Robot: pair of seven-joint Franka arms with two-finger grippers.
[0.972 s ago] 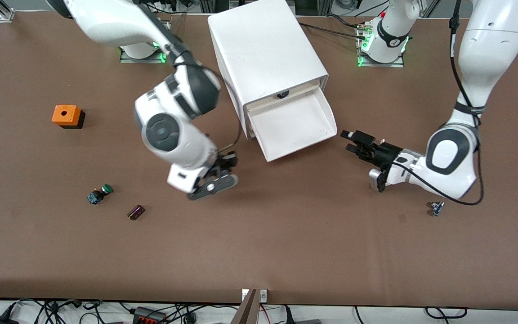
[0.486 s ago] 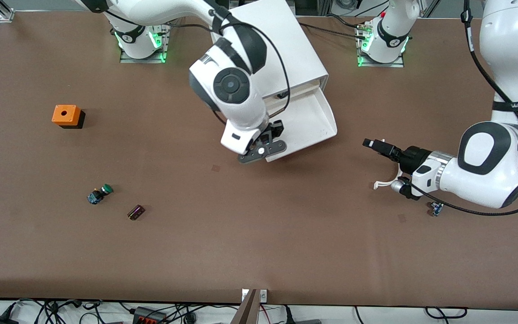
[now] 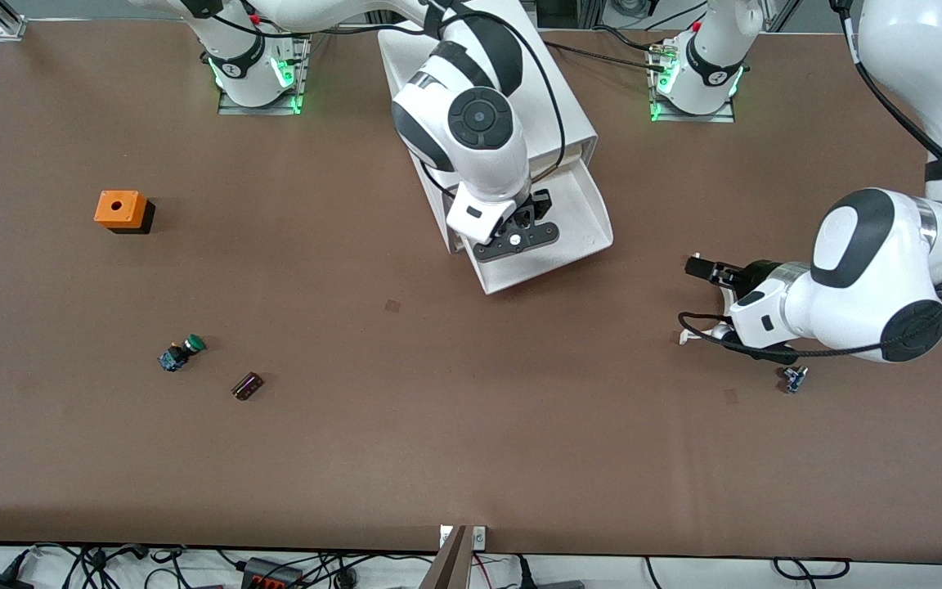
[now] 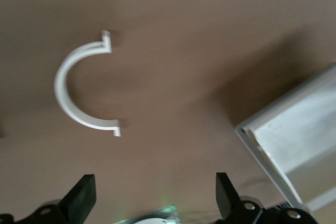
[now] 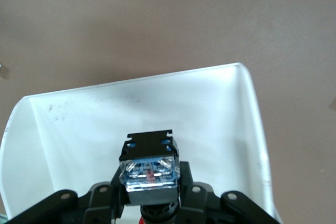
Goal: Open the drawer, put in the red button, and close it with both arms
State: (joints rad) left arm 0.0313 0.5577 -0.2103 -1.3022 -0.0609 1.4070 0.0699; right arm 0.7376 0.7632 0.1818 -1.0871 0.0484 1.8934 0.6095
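Toward the right arm's end of the table sits an orange cube (image 3: 120, 209), with a green button (image 3: 181, 352) and a small dark block (image 3: 247, 385) nearer the camera. Over the open drawer (image 3: 594, 219) of the cabinet (image 3: 471, 74) hangs the right gripper (image 3: 518, 237), clamped on the red button (image 5: 150, 170). The left gripper (image 3: 704, 298) hovers, fingers (image 4: 81, 198) apart, over a white curved clip (image 3: 698, 334), near a small blue part (image 3: 793, 378).

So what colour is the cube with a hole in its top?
Orange, resting on a black base; the front view shows it best.
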